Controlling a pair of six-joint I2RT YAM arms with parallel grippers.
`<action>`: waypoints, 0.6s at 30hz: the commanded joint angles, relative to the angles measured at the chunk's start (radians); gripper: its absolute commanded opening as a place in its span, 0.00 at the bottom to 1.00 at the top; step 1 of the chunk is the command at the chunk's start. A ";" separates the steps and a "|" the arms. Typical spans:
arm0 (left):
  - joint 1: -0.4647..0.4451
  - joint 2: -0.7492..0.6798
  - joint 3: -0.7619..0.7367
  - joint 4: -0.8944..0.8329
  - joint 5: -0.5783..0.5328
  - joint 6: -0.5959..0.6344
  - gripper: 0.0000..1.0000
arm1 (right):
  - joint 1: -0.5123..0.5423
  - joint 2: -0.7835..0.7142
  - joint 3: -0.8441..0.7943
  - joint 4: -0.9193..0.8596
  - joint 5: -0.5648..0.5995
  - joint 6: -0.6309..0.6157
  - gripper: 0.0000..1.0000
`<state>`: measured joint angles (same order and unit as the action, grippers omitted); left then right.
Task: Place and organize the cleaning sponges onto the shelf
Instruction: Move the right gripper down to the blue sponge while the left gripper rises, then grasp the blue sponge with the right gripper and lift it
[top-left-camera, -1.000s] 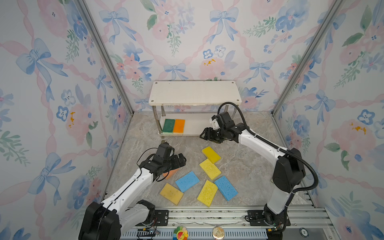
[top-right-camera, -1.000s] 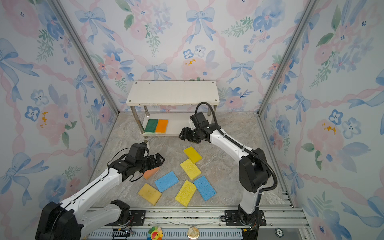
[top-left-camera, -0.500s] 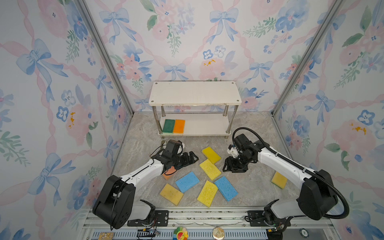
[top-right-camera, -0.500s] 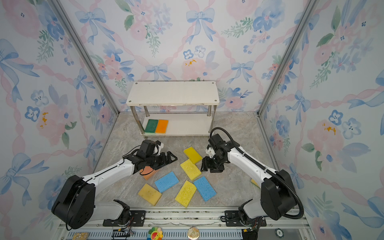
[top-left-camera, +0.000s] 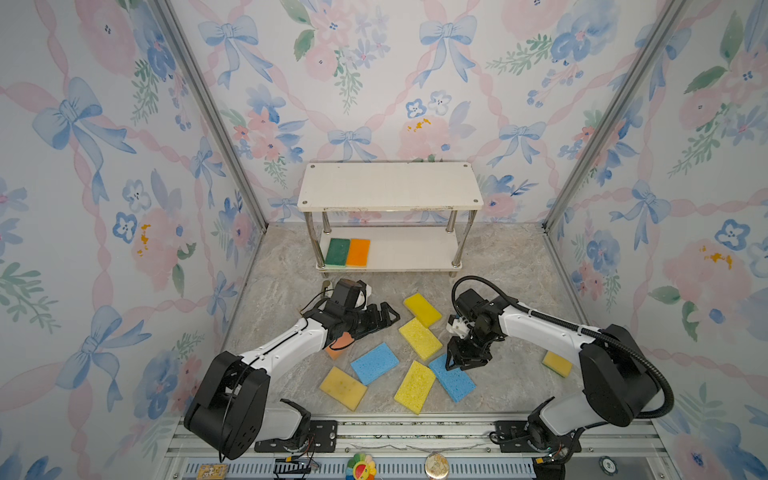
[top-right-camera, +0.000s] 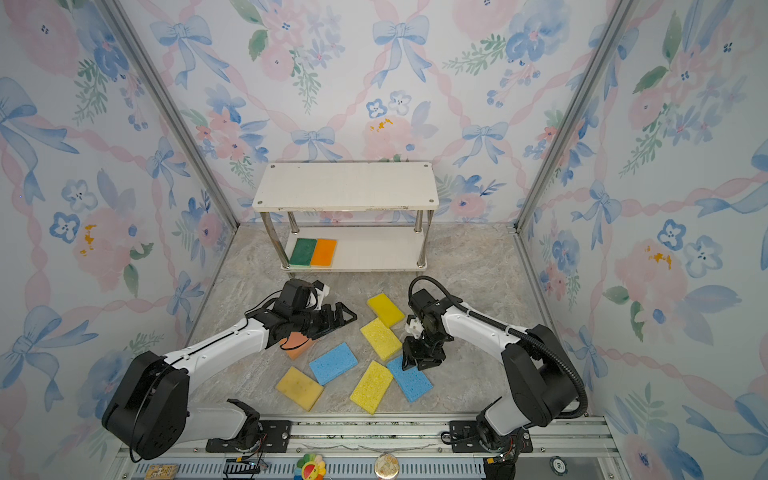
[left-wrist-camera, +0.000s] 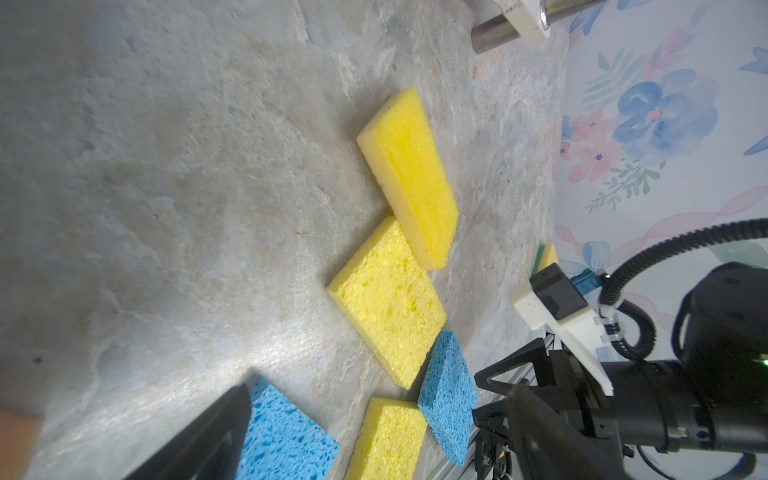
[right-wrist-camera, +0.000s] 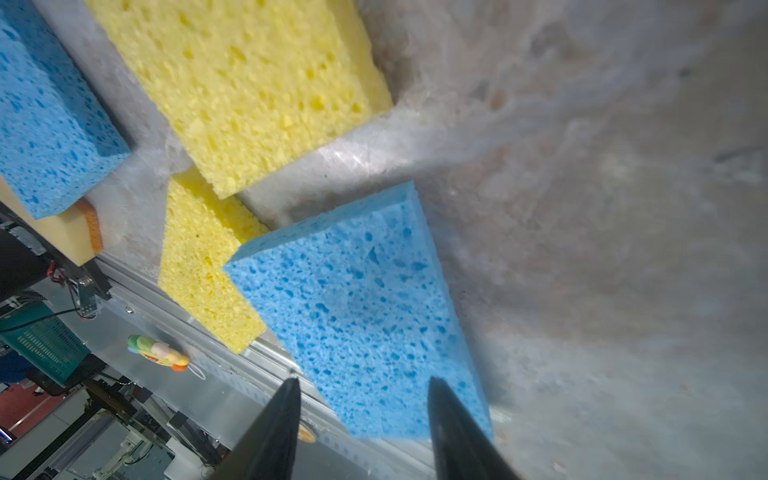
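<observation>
Two sponges (top-left-camera: 337, 252) on lower board (top-left-camera: 411, 249) of shelf (top-left-camera: 390, 185), other sponges (top-left-camera: 419, 337) before it.

The left arm (top-left-camera: 286, 347) stretches from its base at the near left towards the middle, its forearm low and slanting away to the right. Its wrist is rolled onto its side. The left gripper (top-left-camera: 384, 322) points right, slanting down, with its jaws spread wide.

The right arm (top-left-camera: 544, 328) runs from its base at the near right leftward to the middle. Its wrist bends down, so the right gripper (top-left-camera: 459, 365) points down and nearward with its jaws partly apart. In the right wrist view both fingers (right-wrist-camera: 270, 440) show with a clear gap between them.
</observation>
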<state>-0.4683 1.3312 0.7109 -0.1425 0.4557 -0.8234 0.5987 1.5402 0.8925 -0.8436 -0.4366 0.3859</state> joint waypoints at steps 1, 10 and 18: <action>0.002 -0.035 -0.016 0.009 0.026 0.005 0.98 | 0.010 0.019 -0.021 0.023 0.041 0.016 0.52; 0.045 -0.074 -0.071 -0.003 0.052 0.017 0.98 | 0.009 0.042 -0.004 -0.014 0.135 0.011 0.52; 0.058 -0.087 -0.081 -0.007 0.060 0.019 0.98 | 0.012 0.053 0.000 -0.033 0.176 0.012 0.57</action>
<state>-0.4171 1.2716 0.6441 -0.1364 0.4961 -0.8223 0.6033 1.5761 0.8787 -0.8375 -0.3023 0.3962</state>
